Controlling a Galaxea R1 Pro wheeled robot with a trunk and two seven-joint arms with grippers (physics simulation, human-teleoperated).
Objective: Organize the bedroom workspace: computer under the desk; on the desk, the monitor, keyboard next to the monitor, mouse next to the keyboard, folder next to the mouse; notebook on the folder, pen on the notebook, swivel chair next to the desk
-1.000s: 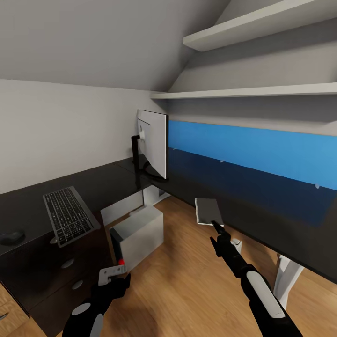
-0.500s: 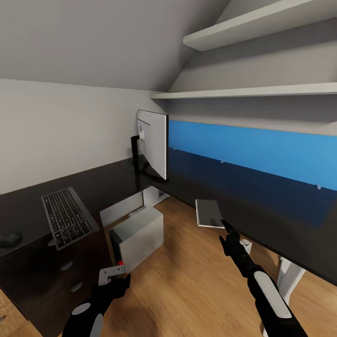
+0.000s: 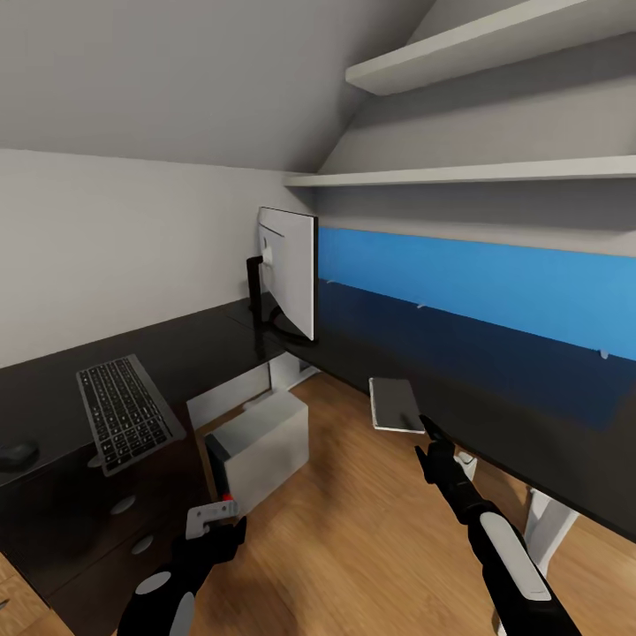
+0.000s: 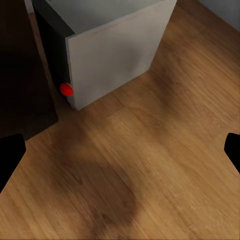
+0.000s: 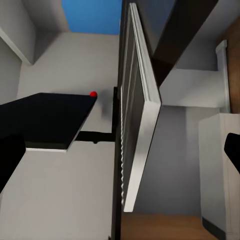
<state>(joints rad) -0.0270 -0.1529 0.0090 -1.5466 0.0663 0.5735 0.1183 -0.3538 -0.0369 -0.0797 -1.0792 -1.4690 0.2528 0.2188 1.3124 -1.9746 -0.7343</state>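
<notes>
**Notebook at the table edge, most of the stacking not yet done**

The notebook [image 3: 395, 404] lies at the front edge of the black table [image 3: 495, 389], part of it over the floor, and the tip of the right pincer [image 3: 430, 433] is at its near corner. I cannot tell if this pincer pinches the notebook or only touches it. In the right wrist view the notebook [image 5: 135, 115] is seen edge-on, very close.

The monitor [image 3: 291, 269] stands on the table in the corner. The keyboard [image 3: 124, 424] and the mouse [image 3: 18, 455] are side by side on the left wing, though well apart from the monitor. The computer [image 3: 261, 446] is on the wood floor, beside the drawers, partly below the table edge. The left pincer [image 3: 210, 517] hangs low over the floor, spread and holding nothing.

I judge that the folder, the pen and the swivel chair are left to do, and the notebook must wait for the folder.
</notes>
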